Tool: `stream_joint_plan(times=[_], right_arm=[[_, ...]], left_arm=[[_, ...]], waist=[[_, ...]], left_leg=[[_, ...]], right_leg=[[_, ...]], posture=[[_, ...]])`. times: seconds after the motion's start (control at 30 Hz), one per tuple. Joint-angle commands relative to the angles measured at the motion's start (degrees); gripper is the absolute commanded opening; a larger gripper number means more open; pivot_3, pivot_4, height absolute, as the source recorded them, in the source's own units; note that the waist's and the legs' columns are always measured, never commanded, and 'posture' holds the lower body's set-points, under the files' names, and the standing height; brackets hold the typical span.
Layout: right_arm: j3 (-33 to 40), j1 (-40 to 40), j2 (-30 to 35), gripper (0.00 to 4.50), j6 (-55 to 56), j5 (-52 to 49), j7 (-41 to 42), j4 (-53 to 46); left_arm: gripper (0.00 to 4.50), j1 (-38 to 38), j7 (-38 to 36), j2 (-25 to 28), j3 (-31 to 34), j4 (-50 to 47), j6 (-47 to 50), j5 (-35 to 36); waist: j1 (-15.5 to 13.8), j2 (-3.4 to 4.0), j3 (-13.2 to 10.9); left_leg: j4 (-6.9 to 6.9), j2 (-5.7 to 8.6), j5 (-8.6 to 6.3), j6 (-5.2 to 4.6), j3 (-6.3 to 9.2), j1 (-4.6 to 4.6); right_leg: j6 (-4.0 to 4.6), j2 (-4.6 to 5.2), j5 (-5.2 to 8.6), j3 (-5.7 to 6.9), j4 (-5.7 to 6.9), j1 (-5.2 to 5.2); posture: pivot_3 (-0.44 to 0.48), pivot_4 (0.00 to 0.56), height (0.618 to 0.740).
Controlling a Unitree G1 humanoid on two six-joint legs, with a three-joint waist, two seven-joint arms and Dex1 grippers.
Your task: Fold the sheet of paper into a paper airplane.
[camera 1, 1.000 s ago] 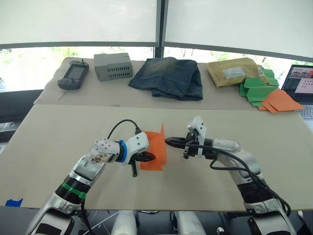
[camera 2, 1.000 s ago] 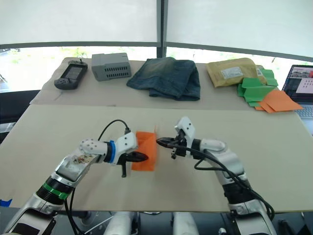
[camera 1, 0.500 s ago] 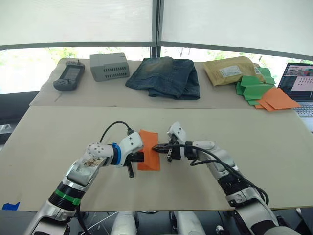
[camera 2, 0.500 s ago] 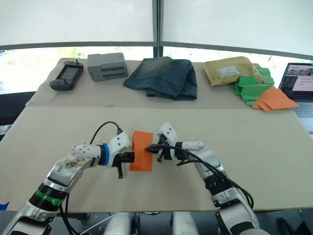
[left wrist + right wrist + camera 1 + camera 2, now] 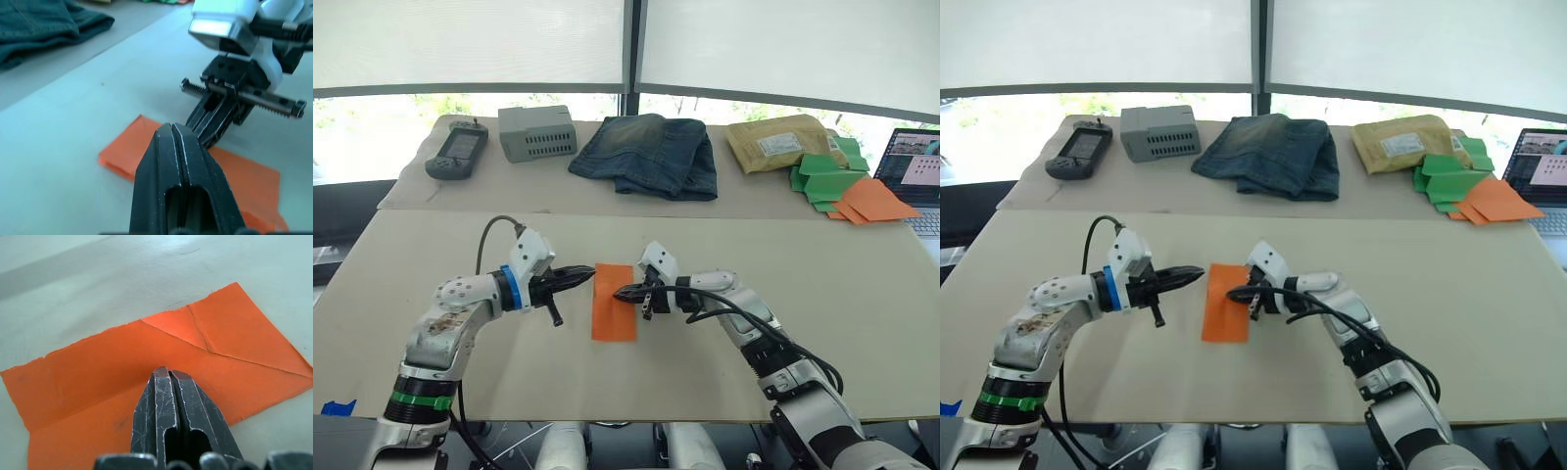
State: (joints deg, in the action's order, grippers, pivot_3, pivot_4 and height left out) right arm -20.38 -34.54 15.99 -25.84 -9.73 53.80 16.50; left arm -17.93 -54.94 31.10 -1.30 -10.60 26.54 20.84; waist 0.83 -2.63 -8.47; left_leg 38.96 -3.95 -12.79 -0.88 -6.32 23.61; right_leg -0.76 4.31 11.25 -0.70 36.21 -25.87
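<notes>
The sheet of paper (image 5: 614,302) lies folded flat on the table (image 5: 862,323) between our arms. Our right gripper (image 5: 619,293), fingers pressed together, bears down on its middle; our left gripper (image 5: 587,273), also closed and empty, hovers near the far left corner, possibly just touching. We judge it light, limp and tearable, best pinched at an edge.

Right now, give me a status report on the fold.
Left hand shut, at the paper's left edge. Right hand shut, pressing on the flat folded bright-orange sheet of paper. Nothing in the way.
</notes>
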Motion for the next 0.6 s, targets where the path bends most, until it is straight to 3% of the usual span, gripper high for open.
stream_joint_plan(times=[0.03, 0.2, 0.4, 0.6], right_arm=[[-1.3, 2.2, 0.9, 0.04, -1.8, 2.6, -1.2, 1.0], [0.5, 3.8, 2.4, 0.04, -3.0, 2.0, -2.8, -1.4], [2.9, 5.3, 2.7, 0.04, -2.4, 1.1, -4.8, -4.6], [5.4, 2.5, 0.3, 0.04, -1.0, 1.8, -9.4, 0.0]], left_arm=[[0.0, -0.8, -0.2, 0.3, -4.3, 1.0, -1.8, -3.0], [0.0, -0.2, -1.2, 2.2, -10.2, 4.5, -3.6, -8.1], [0.0, -1.0, -2.6, 2.8, -12.8, 7.7, -4.0, -10.1], [0.0, -1.1, -2.7, 2.3, -14.5, 8.9, -4.8, -11.6]], waist=[[0.0, 0.01, 0.0], [-0.1, 0.01, 0.0], [-0.3, 0.01, 0.0], [-0.2, 0.02, 0.0]], left_leg=[[-0.01, 0.0, 0.0, 0.0, 0.0, 0.0], [-0.04, -0.01, 0.0, 0.0, 0.01, 0.0], [-0.01, 0.03, 0.0, 0.01, 0.0, 0.05], [-0.02, 0.03, 0.0, 0.0, -0.01, 0.04]], right_leg=[[-0.05, -0.01, -0.02, 0.0, 0.0, 0.0], [-0.12, -0.02, -0.06, 0.0, 0.0, -0.02], [0.01, 0.07, 0.03, 0.01, -0.05, -0.03], [0.01, 0.06, 0.02, 0.01, -0.04, -0.04]], posture=[[0.0, 0.15, 0.716], [0.0, 0.15, 0.716], [0.0, 0.15, 0.716], [0.0, 0.15, 0.716]])
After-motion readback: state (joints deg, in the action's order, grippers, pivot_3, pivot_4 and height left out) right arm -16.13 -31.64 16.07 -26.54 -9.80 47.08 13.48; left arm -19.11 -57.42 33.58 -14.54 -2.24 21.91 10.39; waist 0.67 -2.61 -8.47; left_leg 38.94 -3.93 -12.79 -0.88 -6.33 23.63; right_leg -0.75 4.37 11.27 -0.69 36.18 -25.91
